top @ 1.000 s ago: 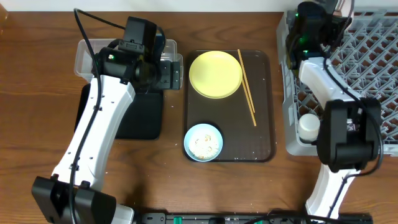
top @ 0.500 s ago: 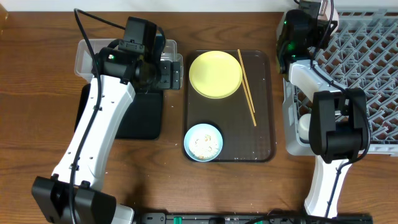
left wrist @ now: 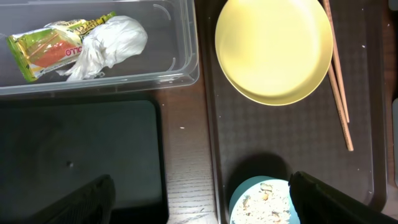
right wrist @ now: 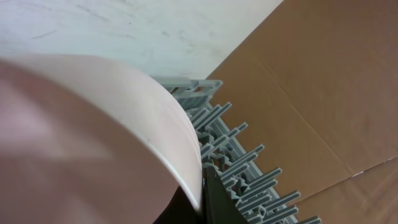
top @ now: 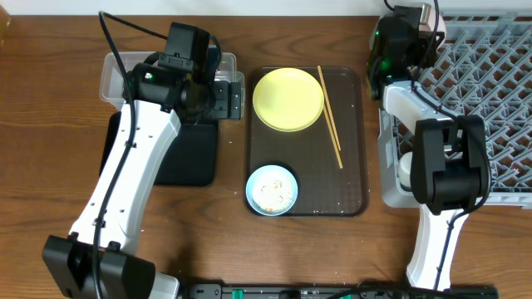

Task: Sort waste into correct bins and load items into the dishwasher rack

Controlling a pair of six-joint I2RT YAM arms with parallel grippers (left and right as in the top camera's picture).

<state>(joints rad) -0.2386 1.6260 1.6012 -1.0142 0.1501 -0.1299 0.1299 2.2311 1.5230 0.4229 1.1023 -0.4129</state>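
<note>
The left gripper (left wrist: 199,204) hangs with its 2 dark fingers (left wrist: 87,199) spread wide and nothing between them, over the seam between the 2 bins. The clear plastic tub (left wrist: 177,37) has rounded corners and holds 1 yellow-green and orange wrapper (left wrist: 53,50) touching 1 crumpled white scrap (left wrist: 112,40), both toward one end, with bare floor at the other. Just beside the tub lies the shallow glossy black tray (left wrist: 81,155).

A strip of wooden table (top: 33,166) separates the bins from the dark brown serving tray (top: 349,166). On it I count 1 round yellow plate (left wrist: 273,46), smooth and matte, and 2 thin wooden chopsticks (left wrist: 339,81) lying together just beside the plate's edge. Nearer the front is 1 light blue bowl (left wrist: 264,202) with white rice-like leftovers (top: 272,193) in it. The tray's right front corner is open.

The grey dishwasher rack (top: 499,100), all lattice, sits at the table's right edge. 1 small white cup (top: 405,172) stands by its left wall, partly hidden by the arm.

The right gripper (right wrist: 202,194) is above the rack's far left corner. In the wrist view it pinches the rim of 1 white-pinkish bowl (right wrist: 81,143), whose smooth curved wall fills the frame above the lattice.
</note>
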